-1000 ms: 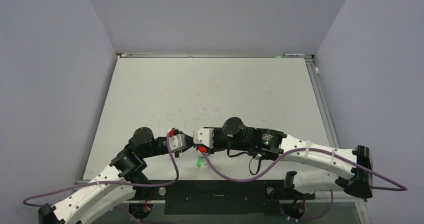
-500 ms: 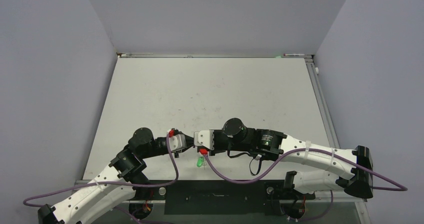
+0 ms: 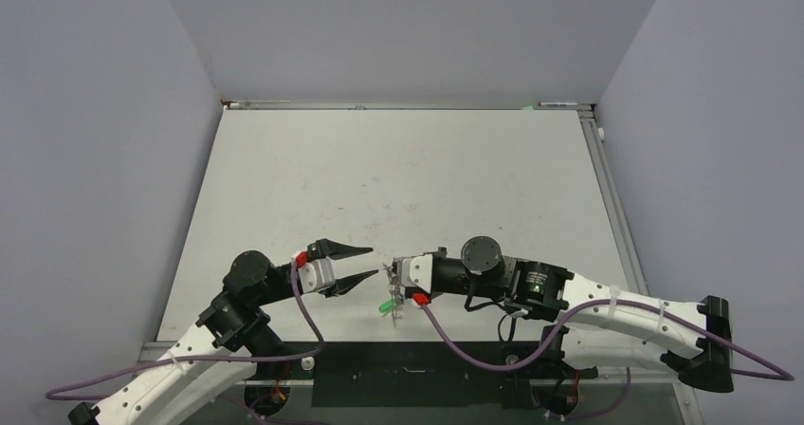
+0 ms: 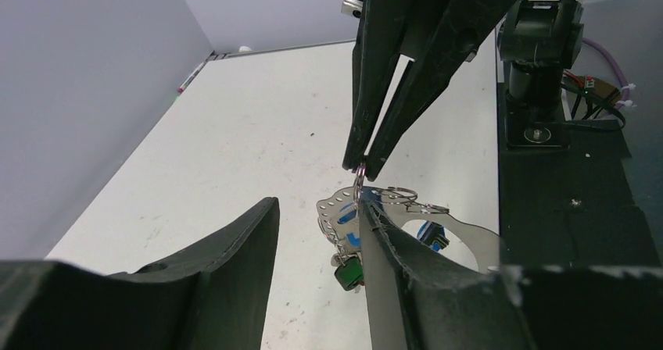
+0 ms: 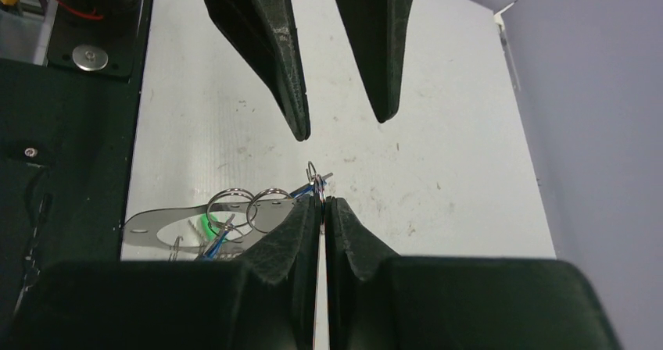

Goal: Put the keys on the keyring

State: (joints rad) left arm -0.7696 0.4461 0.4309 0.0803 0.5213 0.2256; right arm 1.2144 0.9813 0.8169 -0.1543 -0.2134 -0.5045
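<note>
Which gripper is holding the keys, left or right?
The right gripper: its fingers are pinched shut on the key bunch, which dangles below them. The left gripper is open and empty.

Soft, even light from above; the pale worktop (image 3: 398, 178) is bright, glare-free, shadows faint. Up close, the left pincer (image 4: 317, 207) and right pincer (image 5: 321, 203) look dark and slightly soft.

white tbl (image 3: 408, 178) | grey walls (image 3: 95, 112) | blk base plate (image 3: 408, 378) near edge
</note>
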